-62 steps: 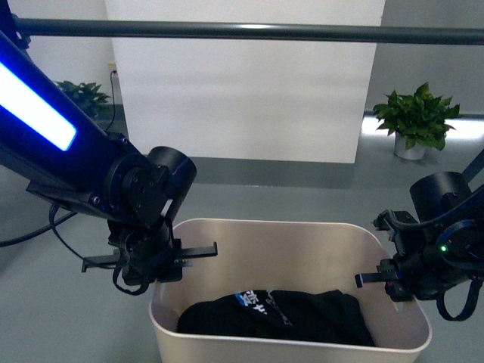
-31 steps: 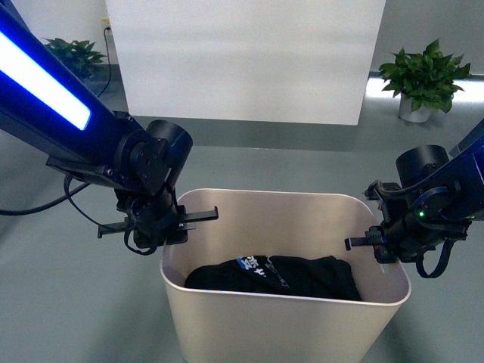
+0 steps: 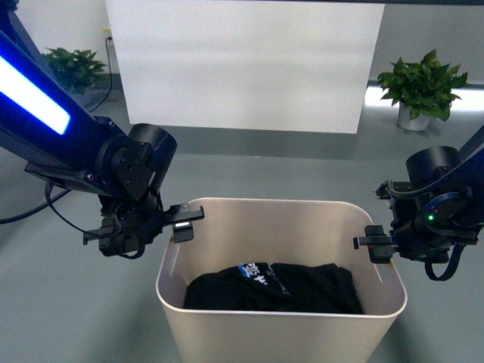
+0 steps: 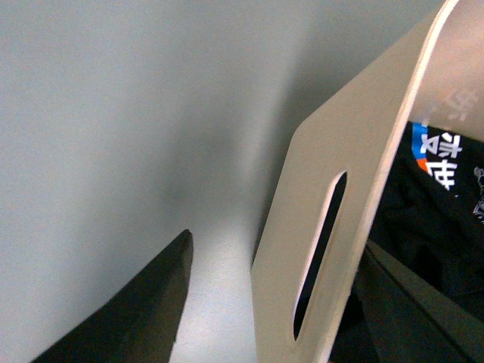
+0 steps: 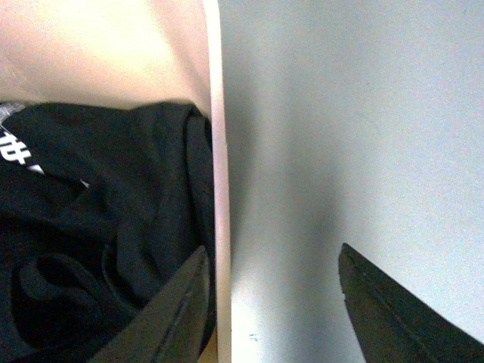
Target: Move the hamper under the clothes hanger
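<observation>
The beige hamper (image 3: 281, 333) stands on the floor in front of me, with a black garment (image 3: 272, 289) inside. My left gripper (image 3: 142, 227) is open and straddles the hamper's left short wall. In the left wrist view the wall (image 4: 355, 151) and its slot handle (image 4: 321, 249) sit between the fingers (image 4: 140, 318) without touching. My right gripper (image 3: 399, 243) is open astride the right wall. The right wrist view shows the rim (image 5: 220, 189) beside the inner finger (image 5: 170, 318), and the garment (image 5: 98, 204). The clothes hanger is almost out of view.
Grey floor surrounds the hamper. A white panel (image 3: 242, 60) stands behind it. Potted plants sit at the far right (image 3: 422, 87) and the far left (image 3: 72, 69). A black cable (image 3: 30, 212) hangs from my left arm.
The rack's dark bar, across the top of the front view a second ago, is now just a strip at the top edge. More of the hamper's front shows. Both grippers stay astride its short walls.
</observation>
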You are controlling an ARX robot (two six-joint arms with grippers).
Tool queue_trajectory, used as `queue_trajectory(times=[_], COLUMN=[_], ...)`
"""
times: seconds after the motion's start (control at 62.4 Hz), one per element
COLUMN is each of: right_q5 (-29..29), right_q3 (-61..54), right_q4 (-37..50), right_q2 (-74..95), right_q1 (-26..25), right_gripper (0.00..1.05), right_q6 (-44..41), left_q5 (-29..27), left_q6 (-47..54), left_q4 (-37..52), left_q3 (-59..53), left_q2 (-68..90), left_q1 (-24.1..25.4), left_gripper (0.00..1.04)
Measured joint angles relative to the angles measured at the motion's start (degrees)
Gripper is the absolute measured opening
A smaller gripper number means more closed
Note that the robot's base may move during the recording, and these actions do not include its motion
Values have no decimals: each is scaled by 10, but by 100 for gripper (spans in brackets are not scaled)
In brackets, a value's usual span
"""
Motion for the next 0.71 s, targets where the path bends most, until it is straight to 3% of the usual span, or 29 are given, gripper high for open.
queue_trajectory(times=[0.208,0.289,0.433,0.705], right_q5=[-28,-50,-72,-101], right_q3=[-37,-67,-120,-240], right_q4=[23,45,85,169], right_q2=[-100,-161,-241,-409], right_q1=[-14,-20,-28,-53], right_gripper=[86,99,96,97], right_q6=[23,31,36,47], left_q5=[-17,-31,-58,-58], left_q6=[25,49,84,119], left_q4=[18,57,129,245], left_q3=[-23,-52,-117,-261], left_q2=[-92,-149,-233,-423], left_q1=[1,-3,-11,-30], left_gripper=[100,98,98,98])
